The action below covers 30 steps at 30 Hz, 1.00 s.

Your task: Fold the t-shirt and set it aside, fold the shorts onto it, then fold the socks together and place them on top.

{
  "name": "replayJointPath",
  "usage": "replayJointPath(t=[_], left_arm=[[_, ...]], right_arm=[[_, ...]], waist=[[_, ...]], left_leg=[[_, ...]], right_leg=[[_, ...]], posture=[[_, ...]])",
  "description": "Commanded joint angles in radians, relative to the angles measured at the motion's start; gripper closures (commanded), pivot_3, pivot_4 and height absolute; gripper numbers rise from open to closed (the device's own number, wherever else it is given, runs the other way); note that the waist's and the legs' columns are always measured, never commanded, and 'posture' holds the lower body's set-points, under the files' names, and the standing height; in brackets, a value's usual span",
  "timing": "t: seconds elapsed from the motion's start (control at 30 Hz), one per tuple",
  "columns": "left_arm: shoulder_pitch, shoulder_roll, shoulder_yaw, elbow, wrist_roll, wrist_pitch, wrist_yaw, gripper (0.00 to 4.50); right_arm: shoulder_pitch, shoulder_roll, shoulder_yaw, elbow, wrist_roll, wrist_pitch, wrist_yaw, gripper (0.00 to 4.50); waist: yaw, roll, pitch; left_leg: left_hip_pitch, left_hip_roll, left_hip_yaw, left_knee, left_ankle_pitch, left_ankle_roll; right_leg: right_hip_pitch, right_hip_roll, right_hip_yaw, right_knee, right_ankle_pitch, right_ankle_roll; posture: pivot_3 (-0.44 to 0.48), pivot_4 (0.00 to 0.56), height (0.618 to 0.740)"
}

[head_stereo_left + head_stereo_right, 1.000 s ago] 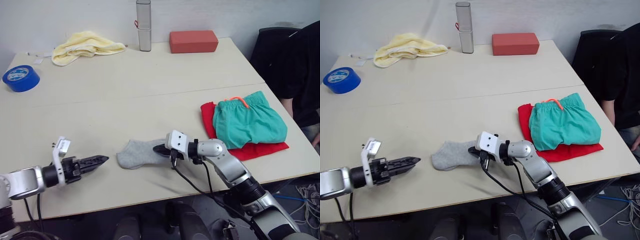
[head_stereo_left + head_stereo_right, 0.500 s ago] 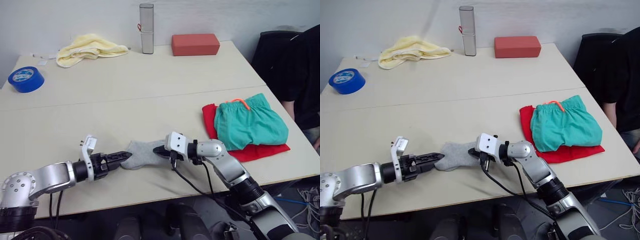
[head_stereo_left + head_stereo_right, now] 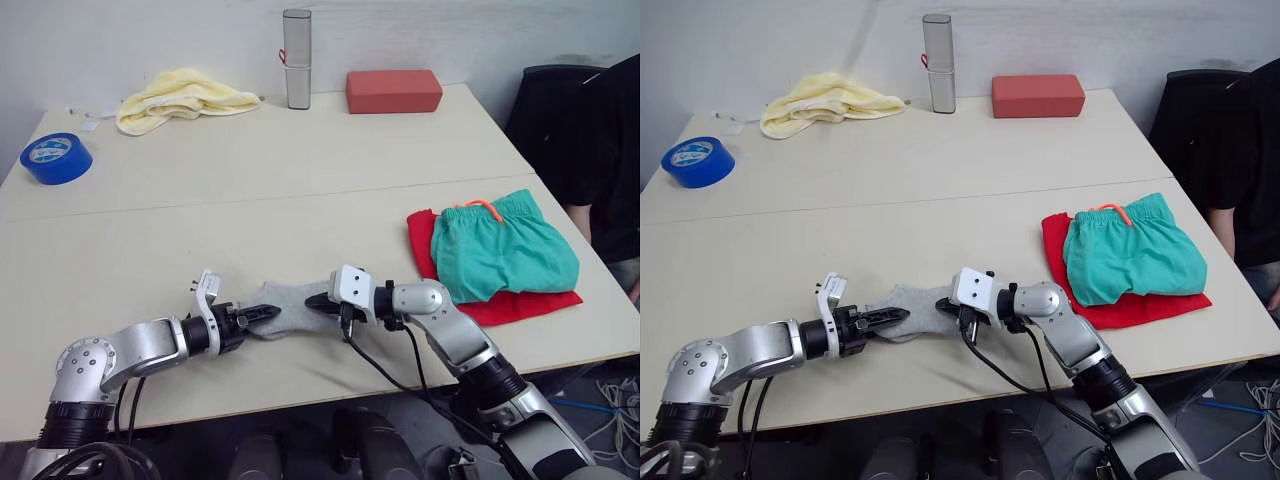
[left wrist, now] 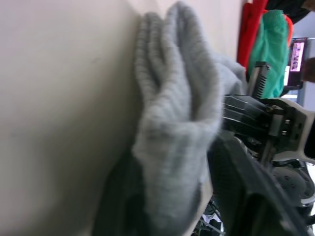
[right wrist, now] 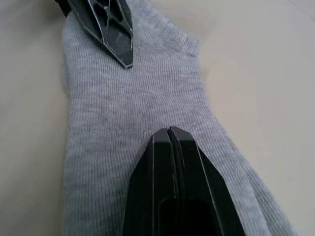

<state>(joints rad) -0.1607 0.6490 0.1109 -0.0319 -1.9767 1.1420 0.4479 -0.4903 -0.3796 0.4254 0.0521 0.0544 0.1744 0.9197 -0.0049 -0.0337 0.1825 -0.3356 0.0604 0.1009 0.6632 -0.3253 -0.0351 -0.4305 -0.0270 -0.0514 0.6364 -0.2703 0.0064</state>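
The light grey socks point(image 3: 290, 301) lie flat near the table's front edge. My left gripper point(image 3: 263, 314) is at their left end. In the left wrist view the bunched grey socks point(image 4: 177, 113) sit between its two fingers, which are still closing on them. My right gripper point(image 3: 313, 299) is shut, and its tip point(image 5: 170, 131) presses down on the socks' right end with nothing held. To the right, the teal shorts point(image 3: 505, 246) with an orange drawstring lie folded on the folded red t-shirt point(image 3: 421, 236).
A pale yellow cloth point(image 3: 185, 94), a silver cylinder point(image 3: 297, 58) and a red block point(image 3: 394, 90) stand along the table's back edge. A blue tape roll point(image 3: 55, 158) is at the far left. A person in dark clothes point(image 3: 600, 150) sits at the right.
My left arm has swung right across the table to the socks' left end, and its fingers are closing on the fabric. The right gripper has stayed pressed on the socks.
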Motion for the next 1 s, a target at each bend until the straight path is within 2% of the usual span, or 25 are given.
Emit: replayJointPath(t=[0.03,0.07,0.3,0.43,0.67,0.8,1.0], left_arm=[[0.008,0.000,-0.036,-0.025,0.005,-0.022,0.010,4.35],[0.009,-0.004,-0.040,-0.030,0.012,-0.034,0.014,4.47],[0.021,0.009,-0.039,-0.056,0.049,-0.066,-0.008,4.47],[0.008,0.031,-0.026,-0.087,0.095,-0.059,-0.077,4.47],[-0.089,0.105,-0.044,-0.151,0.245,0.014,-0.288,4.47],[-0.256,0.141,-0.095,-0.193,0.392,0.062,-0.475,4.47],[-0.404,0.082,-0.190,-0.175,0.544,0.110,-0.627,4.47]], right_arm=[[0.006,-0.010,-0.026,-0.023,0.003,-0.014,0.006,4.50],[0.007,-0.015,-0.029,-0.029,0.004,-0.013,0.008,4.50],[0.018,-0.075,-0.039,-0.053,0.000,-0.014,0.036,4.50],[0.024,-0.086,-0.033,-0.040,-0.010,-0.020,0.035,4.50],[0.023,-0.060,-0.019,0.009,-0.028,-0.038,0.017,4.50],[0.037,-0.044,-0.012,0.006,-0.034,-0.036,0.011,4.50],[0.039,-0.030,-0.018,0.003,-0.039,-0.030,-0.001,4.50]], waist=[[0.000,0.000,0.000],[0.000,0.001,0.000],[0.002,0.001,0.001],[0.001,0.001,0.001],[0.000,0.002,0.002],[0.000,0.000,0.003],[-0.007,0.000,0.003]], left_leg=[[0.000,0.000,0.000,0.000,0.000,0.000],[0.001,0.000,0.000,0.000,0.000,0.000],[0.000,0.000,0.000,0.000,-0.001,0.002],[0.000,0.000,-0.001,-0.001,-0.001,0.002],[-0.001,0.002,0.000,-0.003,0.000,0.000],[-0.002,0.001,0.000,-0.005,0.000,0.000],[0.000,0.001,0.002,-0.011,0.002,-0.002]], right_leg=[[0.000,0.000,0.000,0.000,0.000,0.000],[0.000,0.000,0.000,0.000,0.000,0.000],[0.000,0.000,0.000,-0.001,0.000,0.000],[0.000,0.001,0.000,-0.002,-0.001,-0.001],[0.000,0.003,-0.001,-0.008,-0.001,-0.001],[0.000,0.002,-0.001,-0.009,-0.001,-0.001],[-0.001,0.002,0.000,-0.010,0.000,0.000]], posture=[[0.000,0.150,0.740],[0.000,0.150,0.740],[0.000,0.150,0.740],[0.000,0.150,0.740],[0.000,0.150,0.740],[0.000,0.150,0.740],[0.000,0.150,0.740]])
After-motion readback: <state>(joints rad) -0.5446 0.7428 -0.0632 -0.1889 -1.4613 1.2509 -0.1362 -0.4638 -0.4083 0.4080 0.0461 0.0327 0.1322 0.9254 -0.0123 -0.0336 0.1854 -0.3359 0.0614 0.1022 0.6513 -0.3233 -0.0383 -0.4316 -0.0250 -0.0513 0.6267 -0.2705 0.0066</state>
